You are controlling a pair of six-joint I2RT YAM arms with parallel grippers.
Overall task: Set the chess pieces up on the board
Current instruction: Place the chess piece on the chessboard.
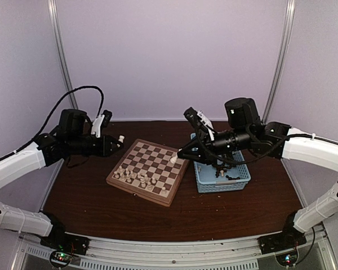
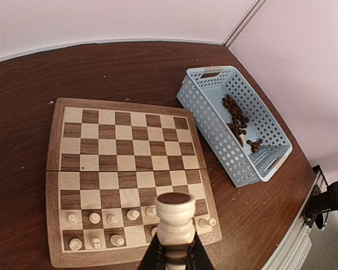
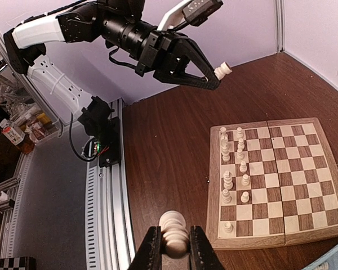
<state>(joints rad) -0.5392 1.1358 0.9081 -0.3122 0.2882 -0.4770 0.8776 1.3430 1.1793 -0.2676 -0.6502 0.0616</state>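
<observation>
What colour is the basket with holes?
Light blue; the basket shows best in the left wrist view.

Nothing I can read here, no word, number or brand. The board (image 1: 148, 164) and the basket (image 1: 222, 179) show plain surfaces. In my right wrist view, the small bottles (image 3: 14, 135) off to the side of the worktop carry labels, but these are too small and blurred to make out.

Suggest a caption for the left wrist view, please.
Left end effector holds a cream piece near the board; dark pieces lie in the basket.
</observation>
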